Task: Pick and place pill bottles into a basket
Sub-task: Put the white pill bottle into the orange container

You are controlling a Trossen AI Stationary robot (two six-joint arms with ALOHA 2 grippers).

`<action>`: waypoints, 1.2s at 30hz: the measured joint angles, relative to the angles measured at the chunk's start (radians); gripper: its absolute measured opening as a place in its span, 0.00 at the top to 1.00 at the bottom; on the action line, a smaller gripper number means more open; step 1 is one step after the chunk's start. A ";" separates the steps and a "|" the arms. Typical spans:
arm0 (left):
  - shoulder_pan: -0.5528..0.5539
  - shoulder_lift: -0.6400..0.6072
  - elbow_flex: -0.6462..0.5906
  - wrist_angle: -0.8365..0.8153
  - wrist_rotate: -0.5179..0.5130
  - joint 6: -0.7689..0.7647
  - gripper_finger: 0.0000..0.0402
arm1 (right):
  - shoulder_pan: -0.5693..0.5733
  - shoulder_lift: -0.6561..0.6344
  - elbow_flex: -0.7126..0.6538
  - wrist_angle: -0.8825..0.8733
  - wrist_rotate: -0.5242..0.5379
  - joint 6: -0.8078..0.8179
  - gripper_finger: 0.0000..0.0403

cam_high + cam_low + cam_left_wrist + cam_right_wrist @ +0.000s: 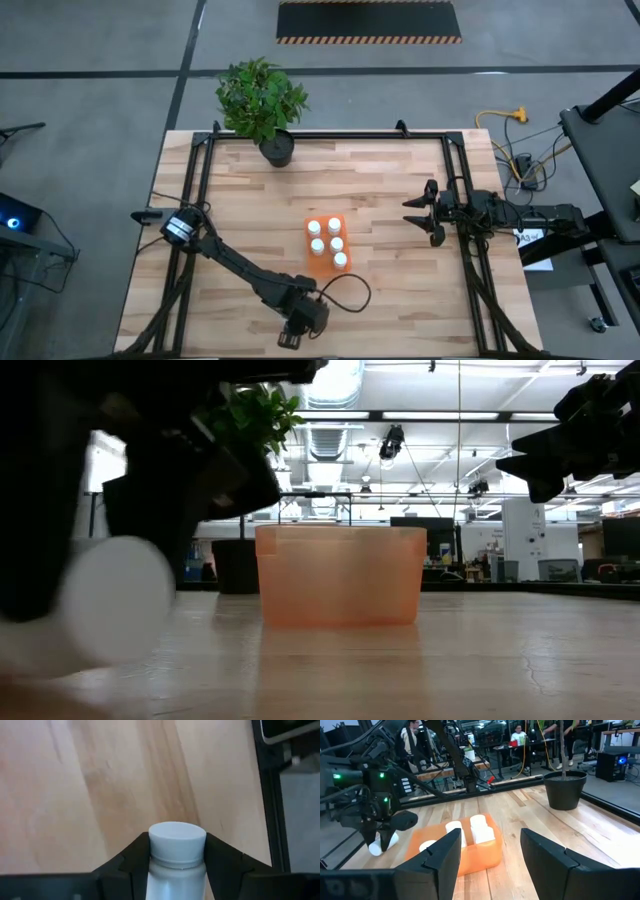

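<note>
Counter [390, 200]: pale butcher-block wood, visible grain, black frame rails along the edges. Basket [326, 246]: translucent orange plastic, rectangular, near the counter's middle; five white-capped pill bottles [334, 226] stand upright inside. Left gripper [177, 865] at the near edge, low over the wood, fingers clamped on a sixth bottle [177, 851], smooth white cylinder, flat round cap. Right gripper [425, 211] waits at the right side, fingers partly apart, holding nothing. Black plant pot [277, 150] at far edge.

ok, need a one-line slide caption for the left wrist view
Left gripper shut on a white pill bottle above the wooden table.
</note>
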 joint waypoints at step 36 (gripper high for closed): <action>0.021 0.078 -0.362 1.501 -0.560 -0.033 0.66 | 0.000 0.000 0.000 0.000 0.000 0.000 0.52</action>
